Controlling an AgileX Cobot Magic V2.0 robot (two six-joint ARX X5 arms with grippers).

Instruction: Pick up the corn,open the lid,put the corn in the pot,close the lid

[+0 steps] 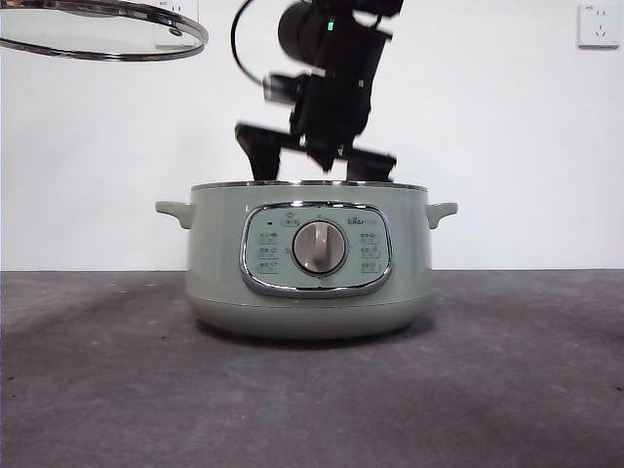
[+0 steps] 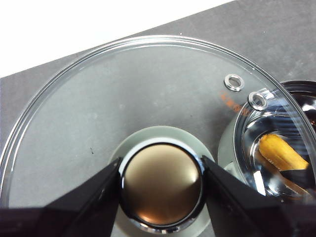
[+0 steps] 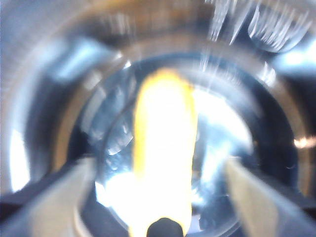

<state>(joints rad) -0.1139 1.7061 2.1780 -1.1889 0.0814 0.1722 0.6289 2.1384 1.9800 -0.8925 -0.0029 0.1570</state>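
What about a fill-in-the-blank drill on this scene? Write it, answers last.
1. The left claw is shut on the lid's ____.
2. The lid is held ____ the pot, off to one side.
3. The corn lies ____ the pot.
4. The right claw, jaws ____, hangs over the corn.

Answers: knob; above; inside; open
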